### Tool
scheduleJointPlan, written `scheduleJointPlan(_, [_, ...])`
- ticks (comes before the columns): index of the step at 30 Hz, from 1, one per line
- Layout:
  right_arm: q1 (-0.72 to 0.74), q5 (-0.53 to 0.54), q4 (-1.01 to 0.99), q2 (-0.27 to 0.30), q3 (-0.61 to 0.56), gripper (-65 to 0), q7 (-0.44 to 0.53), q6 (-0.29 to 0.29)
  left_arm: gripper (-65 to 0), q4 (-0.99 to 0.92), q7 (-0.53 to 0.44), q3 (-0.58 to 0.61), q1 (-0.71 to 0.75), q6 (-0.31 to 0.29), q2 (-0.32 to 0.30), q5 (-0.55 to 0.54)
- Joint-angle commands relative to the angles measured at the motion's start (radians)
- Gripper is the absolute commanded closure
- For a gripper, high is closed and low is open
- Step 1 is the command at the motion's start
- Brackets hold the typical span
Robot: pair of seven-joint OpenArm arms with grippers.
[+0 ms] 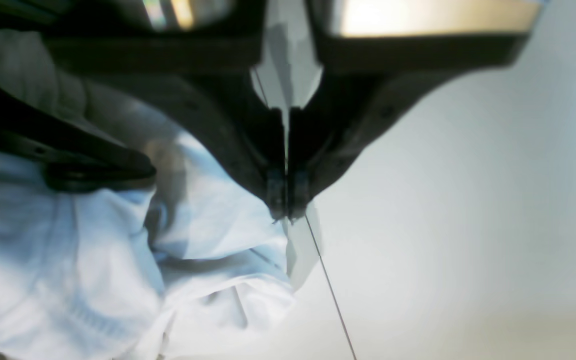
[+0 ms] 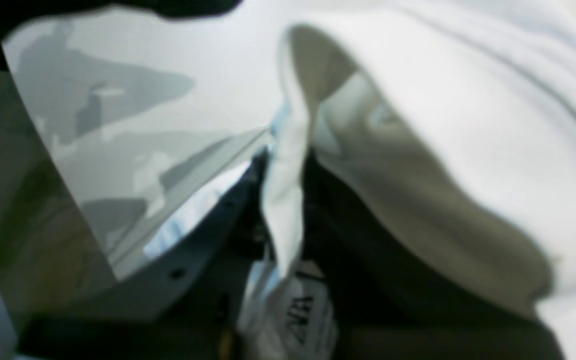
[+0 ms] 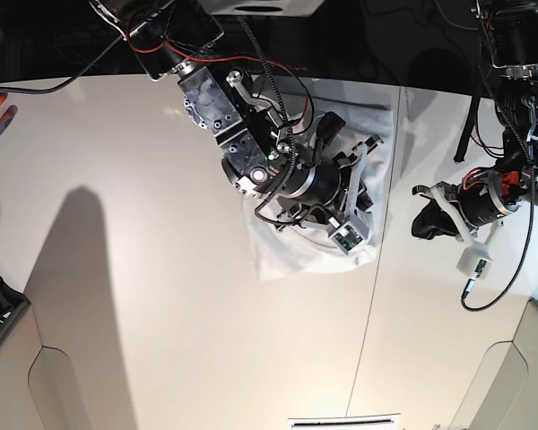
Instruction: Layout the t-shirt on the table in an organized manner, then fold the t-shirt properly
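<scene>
One white shirt (image 3: 377,116) lies bunched on the table (image 3: 161,313), up near the far edge, just on the right arm's side of the thin dark seam (image 3: 369,322) that crosses the top. It is heaped and wrinkled, not spread flat: one loose corner trails toward the middle of the table, and folds pile under the arm above it. From the right wrist the cloth (image 2: 468,100) shows as soft plain white with a deep shadowed fold, and a narrow strip of it, with a printed label (image 2: 300,310) at its end, hangs down between the dark fingers (image 2: 208,220).

Two arms are here, each with one gripper. The right gripper (image 3: 341,188) sits on top of the shirt; a strip of fabric lies between its jaws, but whether they grip it or stand slack I cannot tell. The left gripper (image 1: 287,207) hangs just beside the shirt (image 1: 68,260), past the seam, jaws pressed together with nothing between them. In the base view it (image 3: 421,215) stands apart on the other side of the seam
</scene>
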Motion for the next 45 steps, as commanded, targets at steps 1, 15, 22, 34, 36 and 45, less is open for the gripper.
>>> scheduleJointPlan(1, [0.023, 0.027, 0.017, -0.014, -0.002, -15.1, 0.03, 0.009, -1.1, 0.016, -0.014, -0.006, -0.013, -0.021, -0.011, -0.019])
scheduleJointPlan(15, [0.12, 0.243, 0.117, -0.014, -0.002, -21.1, -0.009, 0.137, -1.1, 0.016, -0.026, -0.006, -0.014, -0.034, -0.011, -0.036])
scheduleJointPlan(22, [0.119, 0.241, 0.163, -0.014, -0.002, -21.1, -0.033, 0.143, -1.1, 0.016, -0.026, -0.006, -0.014, -0.056, -0.011, -0.036])
scheduleJointPlan(34, [0.112, 0.23, 0.047, -0.014, -0.016, -36.1, -0.083, 0.144, -1.1, 0.016, -0.026, -0.006, -0.014, -0.056, -0.012, -0.035])
scheduleJointPlan(36, [0.112, 0.271, 0.028, -0.014, -0.02, -36.1, -0.083, 0.144, -1.1, 0.016, -0.026, -0.006, -0.014, -0.056, -0.012, -0.035])
scheduleJointPlan(45, [0.114, 0.486, 0.061, -0.014, -0.023, -36.0, -0.085, 0.279, -1.1, 0.016, -0.026, -0.006, -0.014, -0.056, -0.012, -0.001])
